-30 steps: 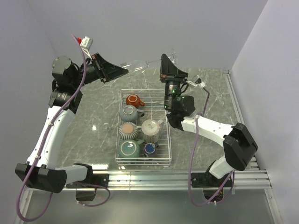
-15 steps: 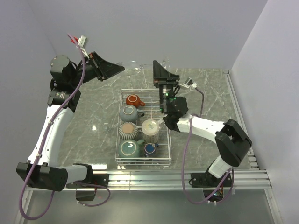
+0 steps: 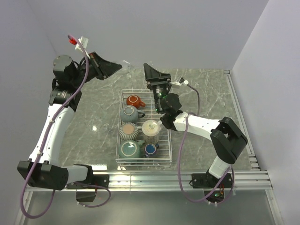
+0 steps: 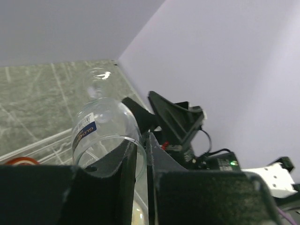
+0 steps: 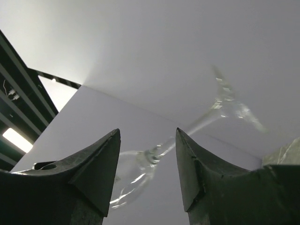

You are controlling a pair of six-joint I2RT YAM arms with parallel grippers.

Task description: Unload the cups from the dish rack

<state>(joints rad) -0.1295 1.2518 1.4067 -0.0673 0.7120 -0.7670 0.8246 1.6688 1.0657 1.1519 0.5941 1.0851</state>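
Observation:
My left gripper (image 3: pixel 116 67) is raised behind the dish rack (image 3: pixel 165 140) and is shut on the rim of a clear stemmed glass (image 4: pixel 101 124), one finger (image 4: pixel 123 161) inside the bowl and one outside. The glass (image 3: pixel 127 64) lies sideways in the air, foot toward the right arm. My right gripper (image 5: pixel 147 133) is open, and the glass's stem (image 5: pixel 187 131) shows in the gap without touching either finger. In the rack sit a red-brown mug (image 3: pixel 134 100), two grey-teal mugs (image 3: pixel 129 113) (image 3: pixel 128 149), a ribbed beige cup (image 3: pixel 128 130), a white mug (image 3: pixel 151 127) and a small dark-blue cup (image 3: pixel 150 149).
The white wire rack stands mid-table between the two arms. The right gripper (image 3: pixel 150 71) hovers above the rack's far edge, close to the left gripper. Something faint and clear lies on the marble (image 3: pixel 101 126) left of the rack. Walls close off the back and right.
The right gripper has opened off the glass's stem and swung left over the rack's far edge. The left gripper has kept the glass and drawn slightly left.

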